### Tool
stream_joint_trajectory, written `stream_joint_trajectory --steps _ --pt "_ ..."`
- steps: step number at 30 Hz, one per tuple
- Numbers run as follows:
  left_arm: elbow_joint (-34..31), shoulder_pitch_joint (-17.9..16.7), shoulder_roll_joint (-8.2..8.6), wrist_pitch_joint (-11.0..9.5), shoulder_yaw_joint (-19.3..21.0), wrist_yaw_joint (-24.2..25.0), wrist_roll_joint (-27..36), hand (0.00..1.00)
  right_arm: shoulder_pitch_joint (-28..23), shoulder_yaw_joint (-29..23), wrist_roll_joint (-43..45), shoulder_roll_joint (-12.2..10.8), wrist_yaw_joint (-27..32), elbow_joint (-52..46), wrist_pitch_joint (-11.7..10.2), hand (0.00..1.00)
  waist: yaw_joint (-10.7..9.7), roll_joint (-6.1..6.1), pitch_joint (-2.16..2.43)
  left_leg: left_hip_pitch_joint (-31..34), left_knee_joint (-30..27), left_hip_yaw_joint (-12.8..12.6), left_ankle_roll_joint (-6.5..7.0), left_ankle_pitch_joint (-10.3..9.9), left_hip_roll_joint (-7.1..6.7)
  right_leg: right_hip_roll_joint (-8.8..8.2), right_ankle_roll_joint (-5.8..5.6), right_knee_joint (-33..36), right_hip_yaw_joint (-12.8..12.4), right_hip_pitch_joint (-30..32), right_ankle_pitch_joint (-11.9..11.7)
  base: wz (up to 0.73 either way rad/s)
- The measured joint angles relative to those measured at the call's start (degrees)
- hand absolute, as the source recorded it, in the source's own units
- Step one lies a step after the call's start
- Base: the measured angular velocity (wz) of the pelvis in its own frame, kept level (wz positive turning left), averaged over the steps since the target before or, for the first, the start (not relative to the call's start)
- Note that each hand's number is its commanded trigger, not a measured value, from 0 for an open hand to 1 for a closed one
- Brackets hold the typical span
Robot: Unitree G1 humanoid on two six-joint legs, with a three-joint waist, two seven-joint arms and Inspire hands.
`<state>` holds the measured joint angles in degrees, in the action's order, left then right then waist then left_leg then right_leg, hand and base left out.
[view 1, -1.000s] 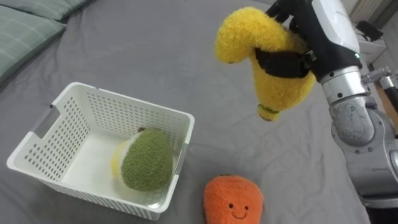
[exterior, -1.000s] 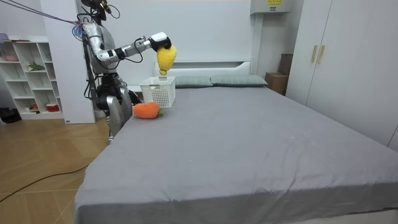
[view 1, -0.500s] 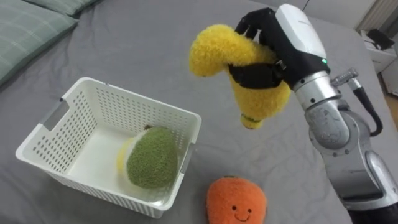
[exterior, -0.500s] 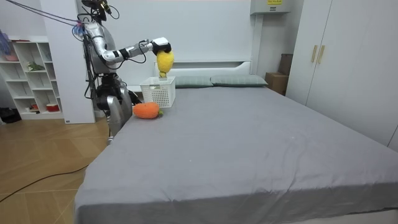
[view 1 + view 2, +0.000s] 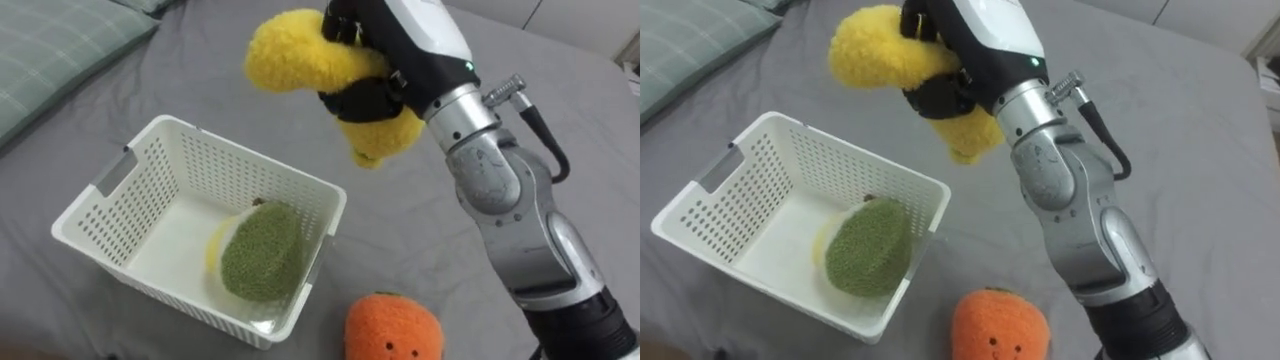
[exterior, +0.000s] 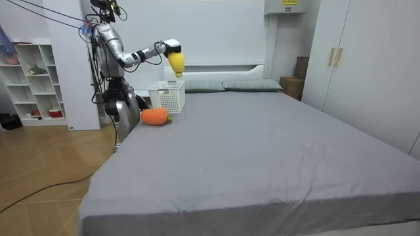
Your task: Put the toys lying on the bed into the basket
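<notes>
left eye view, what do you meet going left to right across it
pillow → basket, green toy inside → orange toy. Left out: the yellow toy in the right hand, which spans basket and orange toy.

The right hand [image 5: 405, 35] is curled round a yellow plush toy [image 5: 290, 50], holding it in the air. Below the hand and to its left, a white basket [image 5: 240, 165] sits on the grey bed [image 5: 570, 130] with a green plush toy [image 5: 262, 252] inside. Straight below the hand lies an orange plush toy [image 5: 393, 330], near the basket.
</notes>
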<state>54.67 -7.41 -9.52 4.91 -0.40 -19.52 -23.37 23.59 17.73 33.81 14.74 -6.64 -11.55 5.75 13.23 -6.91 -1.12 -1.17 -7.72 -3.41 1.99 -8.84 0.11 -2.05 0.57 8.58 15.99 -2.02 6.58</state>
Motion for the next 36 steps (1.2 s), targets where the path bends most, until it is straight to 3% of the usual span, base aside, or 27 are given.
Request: stream_joint_trajectory --steps 4,13,15,18,19,20,24,30,36 --pt "0.0 0.5 0.04 -0.1 -0.3 -0.1 -0.1 0.0 0.1 1.5 0.0 -0.1 -1.0 0.0 0.0 1.0 0.3 0.08 -0.04 0.6 0.0 0.5 -0.01 0.0 0.0 0.0 -0.03 0.0 0.8 0.1 0.0 0.06" --pt "0.2 0.5 -0.34 0.2 -0.4 0.1 -0.1 0.0 0.6 6.7 0.3 -0.6 -2.4 0.9 1.4 1.0 3.9 -0.24 0.2 0.6 -0.1 1.8 -0.01 0.0 -0.19 -0.19 -0.08 0.0 1.9 -0.1 0.1 0.07" --pt "0.2 0.4 -0.31 0.2 -0.4 0.5 -1.0 0.0 1.4 7.1 0.2 -1.6 -2.4 3.4 1.4 1.0 4.4 -0.25 0.17 0.6 -0.2 2.5 0.17 0.1 -0.77 -0.86 -0.78 0.0 3.3 -0.8 0.6 0.18" --pt "0.1 0.4 -0.27 0.2 -0.6 0.6 -1.1 0.0 2.9 7.7 0.2 -3.4 -2.4 6.9 1.5 0.56 4.6 -0.31 0.19 0.8 -0.2 3.6 0.46 0.3 -1.3 -1.38 -0.99 0.0 4.5 -1.1 0.9 0.18" --pt "0.1 0.4 -0.27 0.2 -0.6 0.6 -1.1 0.0 3.1 7.9 0.2 -3.7 -2.4 7.5 1.5 0.11 4.6 -0.32 0.2 0.8 -0.2 3.7 0.49 0.4 -1.37 -1.44 -1.03 0.0 4.6 -1.1 0.9 0.11" --pt "0.1 0.4 -0.27 0.1 -1.0 0.6 -1.1 0.0 3.5 8.2 0.2 -4.4 -2.4 8.9 1.4 0.0 4.7 -0.35 0.22 0.8 -0.2 3.8 0.56 0.4 -1.5 -1.55 -1.1 0.0 4.7 -1.1 1.0 0.07" --pt "0.1 0.6 -0.31 0.0 -1.7 0.6 -1.2 0.0 3.5 8.6 0.2 -6.1 -2.9 11.2 1.4 0.0 6.1 -0.5 0.27 0.8 -0.2 4.1 0.89 0.6 -1.94 -2.03 -1.18 0.0 5.5 -1.1 1.0 0.06" --pt "0.5 1.0 -0.58 0.1 -2.5 0.6 -1.3 0.0 3.5 10.7 -1.7 -6.6 -2.9 12.4 1.3 0.0 7.7 -1.03 0.02 1.1 -0.1 4.6 0.94 0.7 -2.0 -2.01 -1.24 0.0 5.7 -1.0 1.0 0.03" --pt "0.4 1.6 -0.59 0.1 -2.9 1.4 -1.3 0.0 3.8 12.7 -2.0 -7.1 -2.9 13.2 1.3 0.0 7.8 -1.53 -0.18 1.9 -0.5 5.1 0.91 0.6 -2.02 -2.0 -1.24 0.0 6.2 -0.6 1.0 0.05"
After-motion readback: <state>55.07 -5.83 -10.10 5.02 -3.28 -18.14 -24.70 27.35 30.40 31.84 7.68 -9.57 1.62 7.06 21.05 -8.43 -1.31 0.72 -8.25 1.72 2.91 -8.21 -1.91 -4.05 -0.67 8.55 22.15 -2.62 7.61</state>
